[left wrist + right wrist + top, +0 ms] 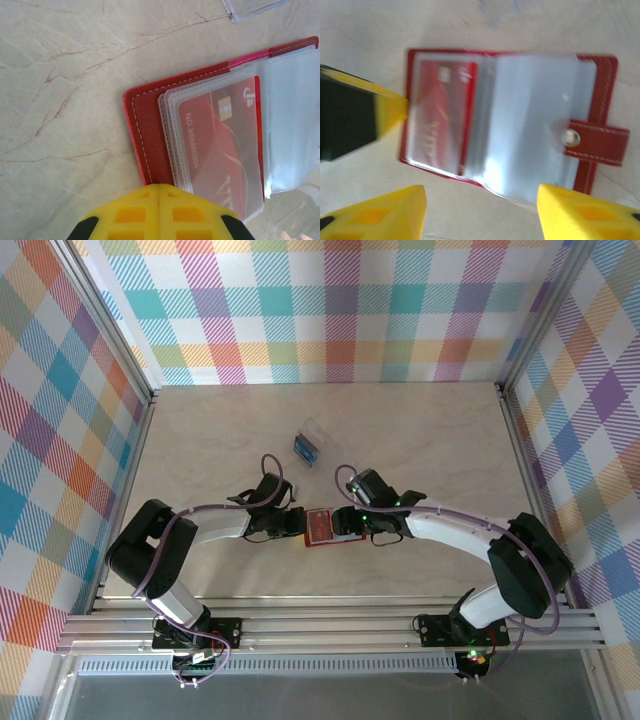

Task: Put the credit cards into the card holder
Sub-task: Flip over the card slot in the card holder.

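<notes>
Where the card holder [322, 528] lies: open on the tabletop [420, 440], between our two hands.
Left hand [159, 189]: we see its fingers pressed together, tips at the holder's red edge.
Right hand [481, 200]: partly open, with the holder just ahead of its fingertips.
Red card [220, 150]: inside a clear sleeve, just ahead of our left hand.
Clear case [312, 441]: well beyond both hands, something blue inside.

Small folding leather-like card holder [145, 130]: red, white stitching, frosted pale sleeves. Thin rectangular plastic credit card [220, 150]: red, gold chip, white lettering. Flat table [60, 100]: beige, reddish marble veins. Enclosure walls [330, 310]: pastel plaid.
</notes>
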You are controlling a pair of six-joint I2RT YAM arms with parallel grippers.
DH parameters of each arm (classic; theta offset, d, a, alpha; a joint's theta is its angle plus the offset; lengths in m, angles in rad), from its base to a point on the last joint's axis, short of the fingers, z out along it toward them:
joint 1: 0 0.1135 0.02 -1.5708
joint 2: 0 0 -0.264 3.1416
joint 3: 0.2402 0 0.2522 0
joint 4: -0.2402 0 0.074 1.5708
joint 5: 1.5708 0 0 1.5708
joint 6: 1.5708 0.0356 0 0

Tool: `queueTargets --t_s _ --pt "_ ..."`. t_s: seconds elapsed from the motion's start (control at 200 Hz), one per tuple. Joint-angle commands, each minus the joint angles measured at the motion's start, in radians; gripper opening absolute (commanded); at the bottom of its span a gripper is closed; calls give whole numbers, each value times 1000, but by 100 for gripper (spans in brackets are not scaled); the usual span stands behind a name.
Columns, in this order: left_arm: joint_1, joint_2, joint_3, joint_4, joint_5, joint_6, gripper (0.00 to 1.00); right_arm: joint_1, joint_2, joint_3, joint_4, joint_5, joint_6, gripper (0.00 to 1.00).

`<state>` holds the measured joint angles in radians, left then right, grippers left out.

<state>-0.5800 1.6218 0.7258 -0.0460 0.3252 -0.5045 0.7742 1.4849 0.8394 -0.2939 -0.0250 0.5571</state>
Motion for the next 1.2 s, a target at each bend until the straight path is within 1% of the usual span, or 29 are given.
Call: queueTargets --t_s 0.0,0.075,0.37,0.625,0.945,1.195 --pt "0 32 -16 -27 21 -1 0 -12 16 -17 0 38 31 63" --pt "0 33 -17 -26 24 -1 0 -15 37 -19 2 44 30 65" --pt "0 24 -18 -29 22 1 0 -23 108 14 16 32 16 65" --pt "0 25 -17 -31 19 1 0 -23 93 12 45 -7 12 62" --pt "0 31 -14 -31 20 2 0 -12 87 37 -40 110 8 62" --pt "0 41 -12 -31 18 3 0 4 103 50 -24 83 -2 62"
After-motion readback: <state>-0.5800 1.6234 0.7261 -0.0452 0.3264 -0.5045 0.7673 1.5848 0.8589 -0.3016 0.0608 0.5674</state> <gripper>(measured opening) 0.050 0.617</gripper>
